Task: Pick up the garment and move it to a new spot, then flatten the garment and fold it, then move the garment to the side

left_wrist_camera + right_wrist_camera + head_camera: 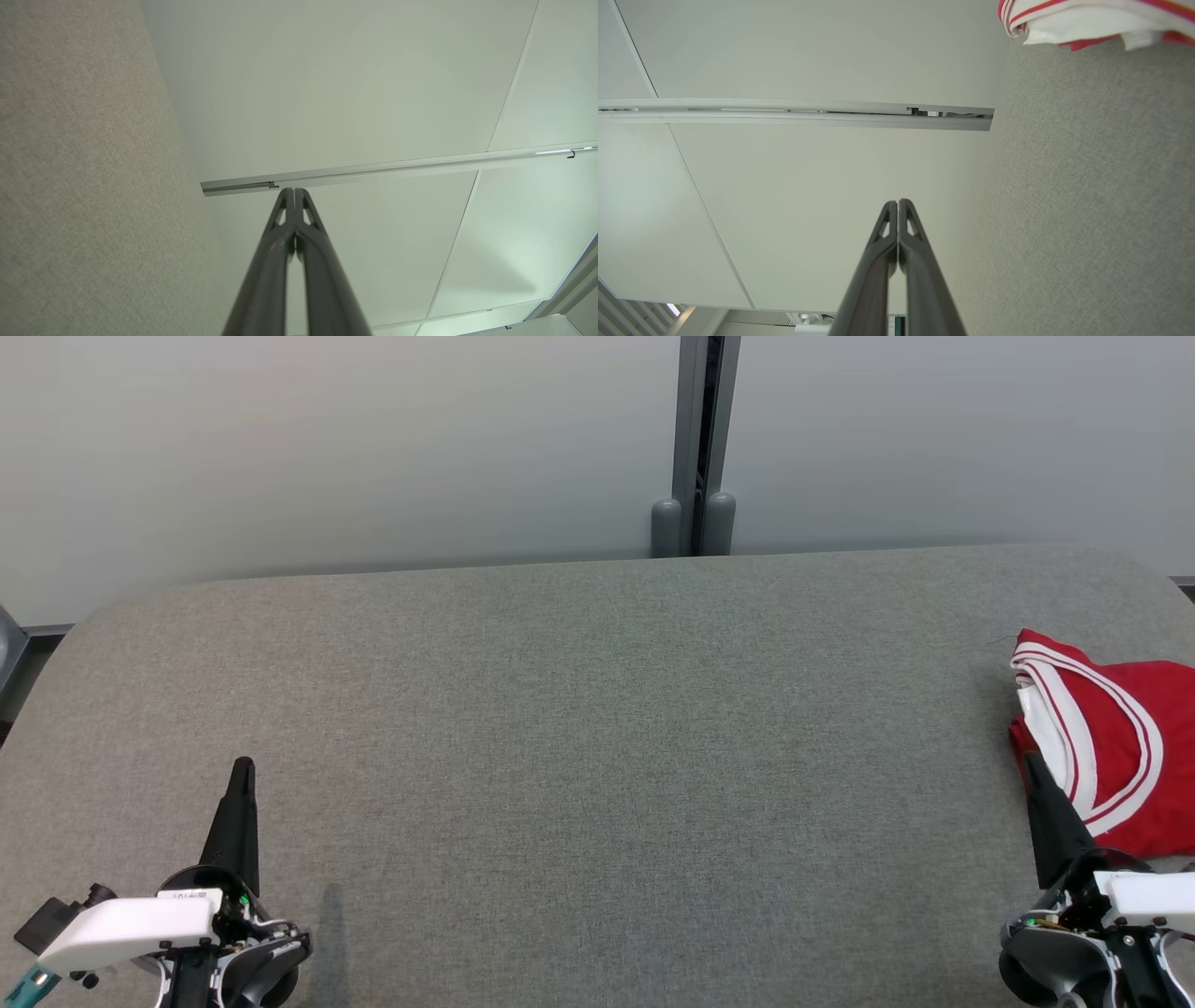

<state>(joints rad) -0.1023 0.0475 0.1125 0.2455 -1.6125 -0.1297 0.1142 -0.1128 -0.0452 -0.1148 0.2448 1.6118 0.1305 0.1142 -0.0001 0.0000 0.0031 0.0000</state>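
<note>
Red-white garment (pixel 1111 747), folded at counter (pixel 597 709) right edge, just beside right gripper (pixel 1031 762); left gripper (pixel 243 765) well apart; all jaws closed, empty.

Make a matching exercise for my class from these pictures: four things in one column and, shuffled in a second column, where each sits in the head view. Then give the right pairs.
Column one:
1. left pincer
2. right pincer
3. red jersey
4. metal post

Column two:
A. lying at the right edge of the grey table
B. upright, beyond the table's far edge
C. lower left, shut, over bare table
D. lower right, shut, beside red cloth

Pairs: 1-C, 2-D, 3-A, 4-B
</note>
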